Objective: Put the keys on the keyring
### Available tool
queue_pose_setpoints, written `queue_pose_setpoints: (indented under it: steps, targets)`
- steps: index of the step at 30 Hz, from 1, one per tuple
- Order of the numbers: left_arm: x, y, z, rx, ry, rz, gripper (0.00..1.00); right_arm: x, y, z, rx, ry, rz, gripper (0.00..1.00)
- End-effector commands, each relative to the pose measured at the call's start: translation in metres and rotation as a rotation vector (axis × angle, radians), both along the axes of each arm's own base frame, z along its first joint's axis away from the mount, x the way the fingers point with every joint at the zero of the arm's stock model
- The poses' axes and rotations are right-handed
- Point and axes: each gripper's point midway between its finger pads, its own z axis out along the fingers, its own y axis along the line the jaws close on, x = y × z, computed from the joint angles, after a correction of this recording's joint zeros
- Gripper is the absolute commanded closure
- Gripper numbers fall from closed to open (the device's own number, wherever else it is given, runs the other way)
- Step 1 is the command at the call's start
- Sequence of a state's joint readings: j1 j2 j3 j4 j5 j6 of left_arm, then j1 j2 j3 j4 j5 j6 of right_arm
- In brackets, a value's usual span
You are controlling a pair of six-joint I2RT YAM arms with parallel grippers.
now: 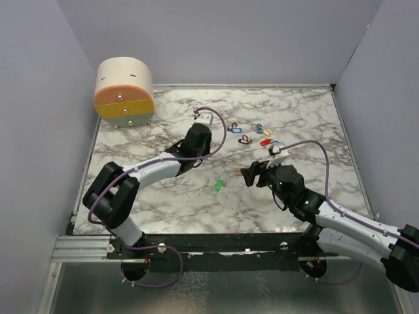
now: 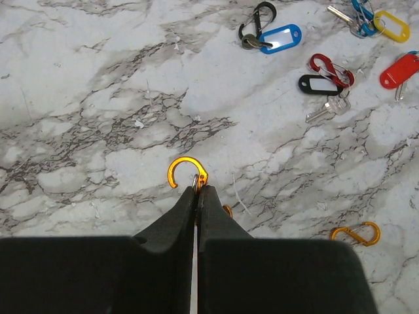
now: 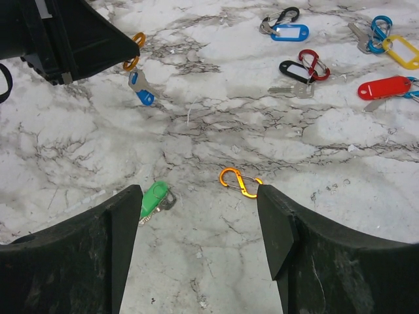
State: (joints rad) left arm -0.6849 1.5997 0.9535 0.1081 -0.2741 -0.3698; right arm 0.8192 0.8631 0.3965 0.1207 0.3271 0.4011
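My left gripper [image 2: 198, 190] is shut on the orange keyring [image 2: 186, 171], whose open hook sticks out past the fingertips. In the right wrist view the same keyring [image 3: 135, 52] shows at the left gripper's tip, with a blue key [image 3: 141, 89] hanging right below it. My right gripper [image 3: 198, 196] is open and well above the table. A green key [image 3: 155, 196] lies beside its left finger [image 3: 124, 216]. From above, the green key [image 1: 219, 186] lies between the left gripper [image 1: 196, 160] and the right gripper [image 1: 251, 175].
More tagged keys and clips lie beyond: a blue tag [image 2: 280, 38], black tag [image 2: 319, 84], red tag [image 2: 399, 69] and yellow tag [image 2: 391, 26]. An orange clip [image 3: 239, 182] lies by my right finger. A round drawer box [image 1: 124, 91] stands back left.
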Motion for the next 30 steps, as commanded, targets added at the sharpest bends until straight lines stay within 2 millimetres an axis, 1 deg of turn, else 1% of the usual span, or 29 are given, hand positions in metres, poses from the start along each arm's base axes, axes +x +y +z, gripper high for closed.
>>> queue_pose_setpoints:
  steps: [1, 4, 5, 6, 8, 12, 17, 21, 24, 26, 29, 30]
  targets:
    - [0.013, -0.008, -0.003, -0.067, 0.018, -0.019, 1.0, 0.0, 0.004, 0.013, 0.023, -0.034, 0.014, 0.28]
    - [0.024, -0.005, -0.008, -0.085, 0.035, -0.009, 1.0, 0.001, 0.004, 0.014, 0.023, -0.039, 0.014, 0.28]
    - [0.028, -0.006, -0.007, -0.099, 0.035, -0.008, 1.0, 0.001, 0.003, 0.013, 0.021, -0.038, 0.014, 0.28]
    - [0.033, -0.005, -0.013, -0.105, 0.048, -0.005, 1.0, 0.001, 0.004, 0.014, 0.023, -0.04, 0.015, 0.28]
    - [0.042, -0.005, -0.017, -0.121, 0.056, 0.002, 1.0, 0.001, 0.004, 0.014, 0.022, -0.04, 0.015, 0.28]
    - [0.061, -0.005, -0.014, -0.162, 0.054, 0.01, 1.0, 0.001, 0.004, 0.014, 0.021, -0.041, 0.014, 0.28]
    - [0.078, -0.009, -0.01, -0.222, 0.056, -0.006, 1.0, 0.001, 0.003, 0.013, 0.021, -0.04, 0.012, 0.28]
    - [0.089, -0.01, -0.016, -0.257, 0.076, -0.008, 1.0, 0.001, 0.003, 0.013, 0.02, -0.039, 0.012, 0.28]
    - [0.093, -0.011, -0.021, -0.287, 0.093, -0.012, 0.93, 0.0, 0.003, 0.012, 0.021, -0.04, 0.012, 0.28]
    - [0.096, -0.011, -0.025, -0.298, 0.102, -0.013, 0.86, 0.0, 0.002, 0.012, 0.022, -0.04, 0.013, 0.28]
    - [0.1, -0.01, -0.029, -0.309, 0.11, -0.011, 0.83, -0.001, 0.002, 0.013, 0.022, -0.041, 0.013, 0.28]
    - [0.102, -0.01, -0.029, -0.314, 0.11, -0.01, 0.81, -0.001, 0.002, 0.013, 0.022, -0.042, 0.012, 0.28]
